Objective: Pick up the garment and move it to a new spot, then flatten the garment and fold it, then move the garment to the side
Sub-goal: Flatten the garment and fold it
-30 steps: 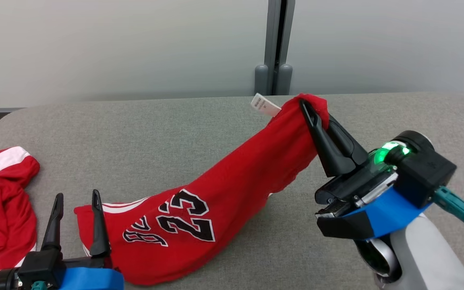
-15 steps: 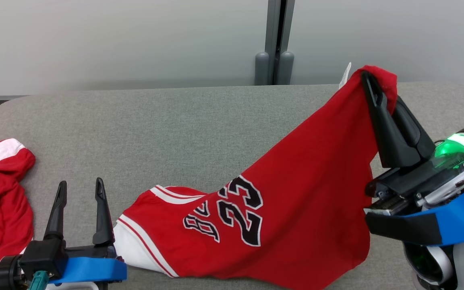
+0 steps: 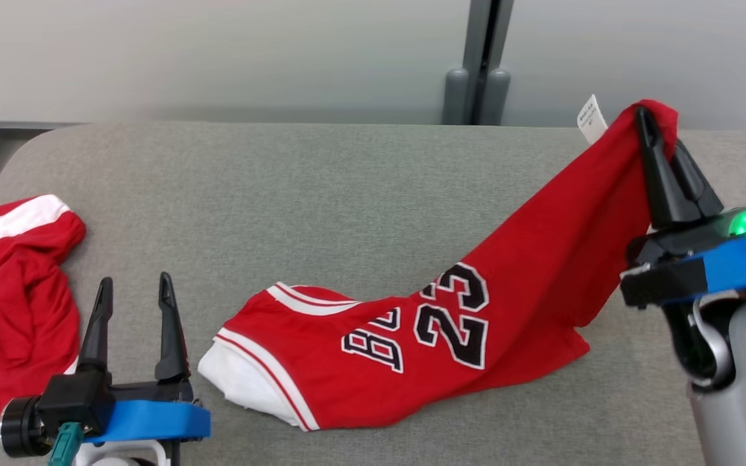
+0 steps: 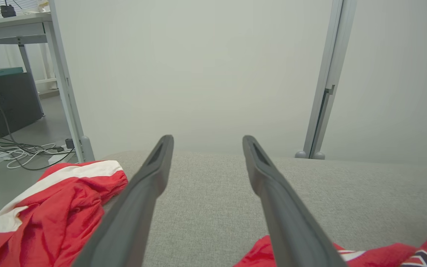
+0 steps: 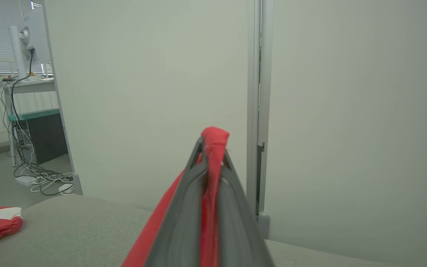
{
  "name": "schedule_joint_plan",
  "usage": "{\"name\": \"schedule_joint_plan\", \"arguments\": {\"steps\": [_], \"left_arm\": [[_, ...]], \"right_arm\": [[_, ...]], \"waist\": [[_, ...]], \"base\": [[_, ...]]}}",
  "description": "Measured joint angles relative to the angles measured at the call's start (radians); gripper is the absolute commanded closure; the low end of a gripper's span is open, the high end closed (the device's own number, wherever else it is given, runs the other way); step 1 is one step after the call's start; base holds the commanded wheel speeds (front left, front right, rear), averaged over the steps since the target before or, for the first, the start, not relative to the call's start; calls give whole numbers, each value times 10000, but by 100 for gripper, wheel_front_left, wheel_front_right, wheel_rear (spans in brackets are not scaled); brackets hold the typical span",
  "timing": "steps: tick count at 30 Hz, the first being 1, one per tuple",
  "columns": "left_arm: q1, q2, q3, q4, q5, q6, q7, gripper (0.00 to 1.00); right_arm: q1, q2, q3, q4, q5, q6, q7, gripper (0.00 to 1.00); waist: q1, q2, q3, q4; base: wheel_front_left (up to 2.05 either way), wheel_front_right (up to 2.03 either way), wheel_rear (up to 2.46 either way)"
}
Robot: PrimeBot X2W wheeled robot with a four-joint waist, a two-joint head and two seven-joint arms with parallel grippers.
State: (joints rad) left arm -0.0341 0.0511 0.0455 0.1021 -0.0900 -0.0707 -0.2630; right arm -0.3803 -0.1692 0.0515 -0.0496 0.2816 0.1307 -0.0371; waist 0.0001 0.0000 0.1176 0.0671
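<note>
Currently: garment (image 3: 451, 336) raised at one corner, its other end resting on the worktop (image 3: 321, 194).
Right fingers (image 3: 656, 175) are clenched on the red garment's upper corner. Its long axis slopes down and left to the white-trimmed end, which lies just beside the left fingers (image 3: 167, 330). These stand spread and empty and are nearer that end. Black numerals face up; the cloth is creased.

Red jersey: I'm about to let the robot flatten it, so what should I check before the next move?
1. Right gripper shut on jersey's raised end: ok.
2. Left gripper open, holding nothing: ok.
3. Jersey's striped end resting on table, beside left gripper: ok.
4. Jersey lying flat: not ok, draped and creased.
5. Second red garment apart from jersey: ok.
6. Layers pinched by right gripper: cannot tell.
</note>
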Motion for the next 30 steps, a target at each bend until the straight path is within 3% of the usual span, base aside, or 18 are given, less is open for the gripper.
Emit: {"name": "schedule_joint_plan", "arguments": {"steps": [11, 27, 29, 30], "left_arm": [[-433, -4, -625, 163, -309, 94, 0, 0], [-1024, -2, -1312, 234, -619, 188, 0, 0], [-1138, -2, -1367, 240, -677, 219, 0, 0], [-1173, -2, -1406, 244, -683, 263, 0, 0]], "right_arm": [[-2426, -911, 90, 5039, -516, 0, -1273, 100], [-6547, -1147, 23, 10199, -1802, 0, -2077, 100], [-6757, -1151, -52, 10728, -1996, 0, -2121, 0], [-6893, -1133, -119, 11194, -2186, 0, -2148, 0]], "waist": [[0, 0, 388, 1002], [0, 0, 1312, 2065], [0, 0, 1396, 2115], [1, 0, 1459, 2114]], "base": [[0, 0, 0], [0, 0, 0], [0, 0, 0], [0, 0, 0]]}}
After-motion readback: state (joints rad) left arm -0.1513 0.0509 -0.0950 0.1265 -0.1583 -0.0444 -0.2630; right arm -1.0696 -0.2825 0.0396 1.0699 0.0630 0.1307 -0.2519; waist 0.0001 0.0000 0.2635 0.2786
